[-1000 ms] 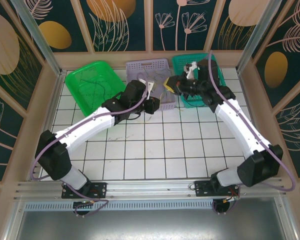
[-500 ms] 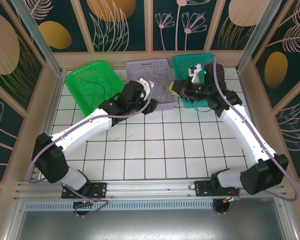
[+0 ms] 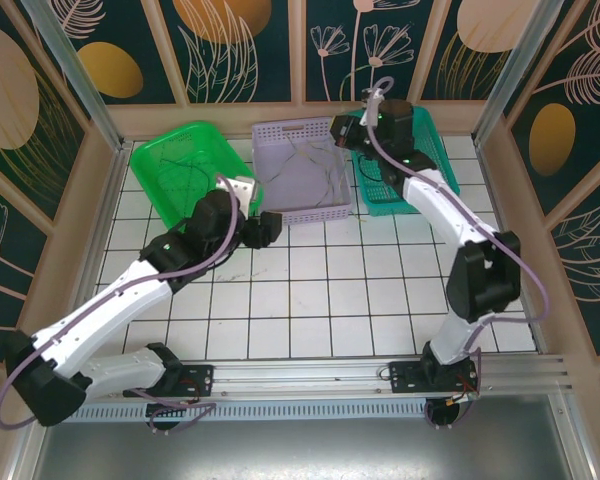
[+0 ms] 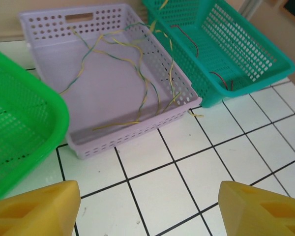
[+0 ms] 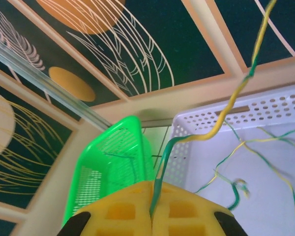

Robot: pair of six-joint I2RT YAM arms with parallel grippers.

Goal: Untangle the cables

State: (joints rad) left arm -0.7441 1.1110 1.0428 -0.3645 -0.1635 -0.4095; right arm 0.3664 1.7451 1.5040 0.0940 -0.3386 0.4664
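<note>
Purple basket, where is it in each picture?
Top external: the purple basket sits top middle, near the back wall.
Left wrist: the upper middle.
Right wrist: the right side, behind the yellow-green cable rising from the bottom.
Shared landmark: the bright green basket, just left of it in all three.

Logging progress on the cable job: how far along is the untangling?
Looks done: red strands lie in the teal basket, dark ones in the green basket. In hand: the right gripper pinches one yellow-green cable, raised near the lilac basket; the left gripper is open, empty. Left: several yellow-green wires lie crossed in the lilac basket.
</note>
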